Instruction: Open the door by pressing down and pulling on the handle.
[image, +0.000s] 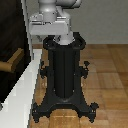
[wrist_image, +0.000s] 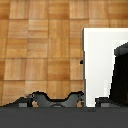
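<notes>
Starting at the exterior view's left: the door (image: 12, 35) is that tall dark panel in the white frame (image: 22, 95), and the handle (image: 11, 63) is the tan wooden lever poking out of it near the left edge, about mid-height of what you can see. Nothing's touching it yet.

My guess is the handle is stiff and smooth, a rigid round bar that could slip if you only pinch the tip. You'd probably do best closing around it toward the free end, where the leverage is, then press down before pulling. The door itself looks heavy and rigid, so expect it to swing on its hinge rather than give.

Moving right, the black pedestal (image: 65, 75) sits on the parquet floor (image: 107, 75), and the gripper (image: 50, 25) hangs up top above it, well apart from the handle. You can tell how the fingers stand: they're open, and the wrist view shows floor, white frame and dark panel, with the fingertips wide apart at the bottom.

No containers anywhere here.
</notes>
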